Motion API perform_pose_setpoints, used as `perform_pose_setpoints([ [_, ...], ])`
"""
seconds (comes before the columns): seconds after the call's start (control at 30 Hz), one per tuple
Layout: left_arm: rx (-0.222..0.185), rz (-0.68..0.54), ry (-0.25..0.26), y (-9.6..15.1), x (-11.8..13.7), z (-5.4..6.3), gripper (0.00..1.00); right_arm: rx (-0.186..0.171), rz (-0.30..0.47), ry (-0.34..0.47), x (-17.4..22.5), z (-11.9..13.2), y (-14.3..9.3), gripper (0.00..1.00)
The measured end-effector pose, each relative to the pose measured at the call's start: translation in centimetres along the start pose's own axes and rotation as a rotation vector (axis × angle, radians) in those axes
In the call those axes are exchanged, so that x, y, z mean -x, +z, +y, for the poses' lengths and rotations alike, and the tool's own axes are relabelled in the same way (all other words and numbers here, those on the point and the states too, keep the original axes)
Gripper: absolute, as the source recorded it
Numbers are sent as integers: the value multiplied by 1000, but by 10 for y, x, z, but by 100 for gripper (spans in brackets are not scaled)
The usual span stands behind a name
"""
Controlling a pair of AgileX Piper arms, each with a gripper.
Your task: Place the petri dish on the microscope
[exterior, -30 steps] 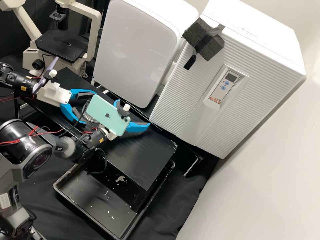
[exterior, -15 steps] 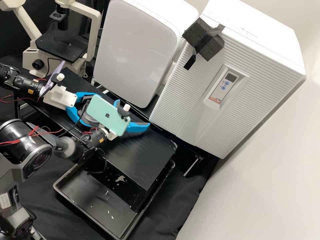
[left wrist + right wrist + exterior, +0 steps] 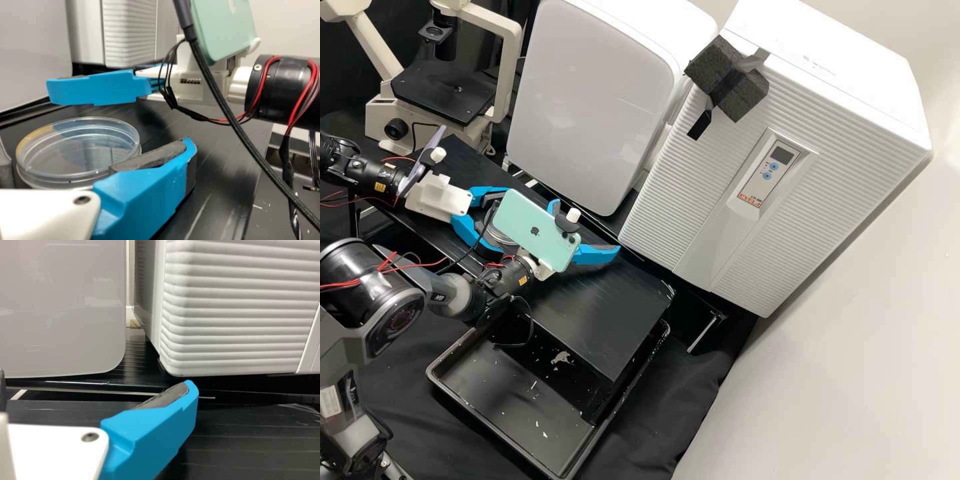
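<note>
Upper left of the high view: one microscope (image 3: 381,123), its black stage (image 3: 447,93) bare of any dish. Left of centre, one petri dish (image 3: 80,150), clear, flat on the worktop (image 3: 607,313), between the fingers of the left gripper (image 3: 501,223). These stood spread around it, one pad beside the rim; whether both pads touched could not be told.

Near the frame's centre, one right gripper (image 3: 585,228), fingers spread, holding nothing; a pale green phone (image 3: 537,230) was mounted on its arm. In the left wrist view one of its fingers hung close beyond the dish.

Step in hand, as judged: seizing the dish, the carry not yet begun. Good practice called for centring the rim between the pads, then closing evenly and low enough to catch the base as well as the lid, with only light force, since thin plastic could flex or slip. A straight, level lift seemed best, away from the right gripper's finger, followed by a flat approach to the stage beneath the overhead optics (image 3: 437,35).
</note>
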Motion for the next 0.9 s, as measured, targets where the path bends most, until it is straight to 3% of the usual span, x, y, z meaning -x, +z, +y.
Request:
perform_pose_setpoints([
  [0.27,-9,1,27,0,3,-10,100,0,0,0,0,0,0,100],
  [0.9,-42,31,53,13,-4,-13,100,0,0,0,0,0,0,100],
])
